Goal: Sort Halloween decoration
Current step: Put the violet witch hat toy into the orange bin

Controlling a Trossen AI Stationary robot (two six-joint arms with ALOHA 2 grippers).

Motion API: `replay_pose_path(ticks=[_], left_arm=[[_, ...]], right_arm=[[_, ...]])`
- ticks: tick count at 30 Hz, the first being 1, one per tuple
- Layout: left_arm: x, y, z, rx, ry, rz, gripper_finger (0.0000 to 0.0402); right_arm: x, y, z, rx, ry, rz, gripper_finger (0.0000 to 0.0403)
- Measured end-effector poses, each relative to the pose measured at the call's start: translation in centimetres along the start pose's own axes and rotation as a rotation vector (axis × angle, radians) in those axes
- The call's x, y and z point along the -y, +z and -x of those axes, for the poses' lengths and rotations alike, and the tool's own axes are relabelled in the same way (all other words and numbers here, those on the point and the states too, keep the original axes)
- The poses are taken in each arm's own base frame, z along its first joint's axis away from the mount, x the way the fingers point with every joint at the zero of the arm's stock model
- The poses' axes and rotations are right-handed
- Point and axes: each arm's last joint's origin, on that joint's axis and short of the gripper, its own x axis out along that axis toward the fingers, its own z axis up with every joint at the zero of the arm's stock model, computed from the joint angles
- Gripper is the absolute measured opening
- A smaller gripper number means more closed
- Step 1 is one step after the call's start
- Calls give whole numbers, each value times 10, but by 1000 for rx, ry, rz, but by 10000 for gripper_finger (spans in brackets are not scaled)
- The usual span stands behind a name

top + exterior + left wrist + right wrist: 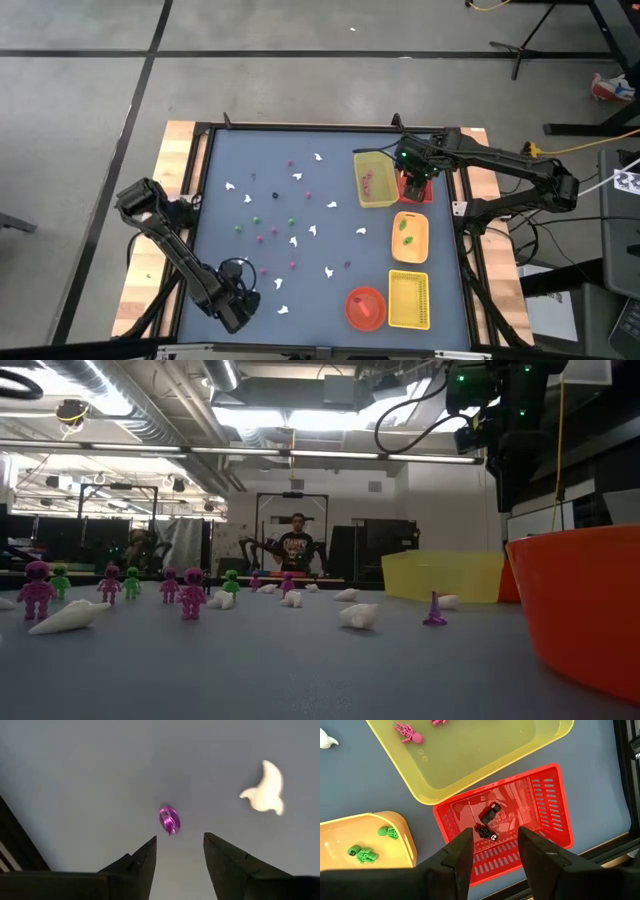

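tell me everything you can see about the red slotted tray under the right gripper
The red tray is a small rectangular basket of glossy, see-through red plastic, with rows of slots in its walls and floor. It sits flat on the grey table, at the far right edge beside the frame. One long side lies against the yellow tray, whose rim overlaps it in the right wrist view. Inside lie two small dark pieces. The right gripper hangs above it, open and empty.
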Motion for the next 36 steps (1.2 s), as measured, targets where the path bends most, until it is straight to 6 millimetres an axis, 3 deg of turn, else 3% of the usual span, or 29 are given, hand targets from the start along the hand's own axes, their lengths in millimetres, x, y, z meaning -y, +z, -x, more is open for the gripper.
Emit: replay_pose_path(ticks=[6,19,36], left_arm=[[2,0,-12,24,40,5,147],[0,1,-12,35,59,11,144],[1,1,-12,36,52,10,58]], right_arm=[[0,0,0,0,0,0,152],[0,0,0,0,0,0,152],[0,0,0,0,0,0,152]])
